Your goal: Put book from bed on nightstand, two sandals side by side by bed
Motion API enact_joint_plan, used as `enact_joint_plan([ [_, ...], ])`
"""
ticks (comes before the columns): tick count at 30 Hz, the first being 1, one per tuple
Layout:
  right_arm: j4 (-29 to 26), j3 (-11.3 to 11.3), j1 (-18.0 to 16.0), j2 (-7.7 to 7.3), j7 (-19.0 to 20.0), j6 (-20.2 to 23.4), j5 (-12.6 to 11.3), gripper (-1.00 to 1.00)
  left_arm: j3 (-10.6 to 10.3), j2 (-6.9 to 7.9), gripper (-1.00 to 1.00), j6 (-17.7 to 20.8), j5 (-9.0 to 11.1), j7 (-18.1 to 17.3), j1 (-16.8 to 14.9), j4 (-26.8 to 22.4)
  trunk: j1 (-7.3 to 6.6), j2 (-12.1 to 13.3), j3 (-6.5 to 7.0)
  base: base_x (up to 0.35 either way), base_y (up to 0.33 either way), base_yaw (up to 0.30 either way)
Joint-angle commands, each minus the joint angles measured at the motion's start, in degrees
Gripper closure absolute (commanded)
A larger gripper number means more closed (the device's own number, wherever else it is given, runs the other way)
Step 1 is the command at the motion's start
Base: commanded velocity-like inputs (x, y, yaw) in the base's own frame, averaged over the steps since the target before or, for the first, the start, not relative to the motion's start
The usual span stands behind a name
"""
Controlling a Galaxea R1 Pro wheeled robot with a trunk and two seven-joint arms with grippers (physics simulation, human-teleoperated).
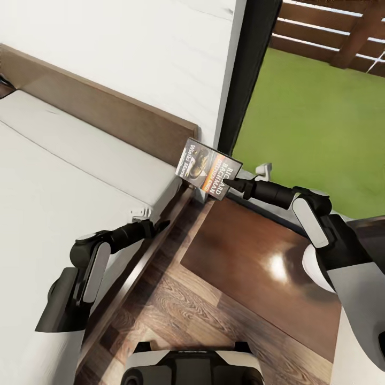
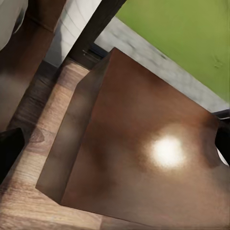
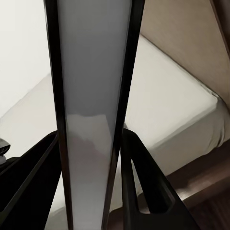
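Observation:
The book point(image 1: 208, 169) hangs upright over the far corner of the nightstand point(image 1: 256, 256), close to the headboard's end. My right gripper point(image 1: 230, 182) is shut on its lower right edge. In the right wrist view the book's thin pale edge point(image 3: 91, 96) runs between the two dark fingers point(image 3: 139, 167), with the bed point(image 3: 167, 96) behind. The left gripper point(image 1: 160, 225) hovers over the bed's point(image 1: 53, 176) wooden side rail, open and empty. Its dark fingers point(image 2: 9, 148) stand wide apart beside the glossy nightstand. The sandals are out of view.
The brown headboard point(image 1: 107, 112) lines the white wall. A black window frame point(image 1: 251, 69) stands just behind the nightstand, with green lawn point(image 1: 321, 117) beyond the glass. Wood-plank floor point(image 1: 176, 310) lies between bed and nightstand, in front of my base point(image 1: 192, 366).

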Motion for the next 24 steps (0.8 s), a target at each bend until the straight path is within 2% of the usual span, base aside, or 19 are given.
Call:
enact_joint_plan([
  [1, -0.01, 0.08, -0.04, -0.04, -0.11, 0.43, -0.55, 1.0, 0.01, 0.01, -1.0, 0.3, 0.02, -0.1, -0.03, -0.05, 0.23, -0.45, -0.12, -0.031, 0.0, 0.0],
  [24, -0.01, 0.09, -0.04, 0.01, -0.2, 0.43, -0.59, 1.0, 0.01, 0.01, -1.0, 0.3, -0.05, -0.11, -0.03, -0.04, 5.28, -9.67, -2.11, -0.004, 0.0, 0.0],
])
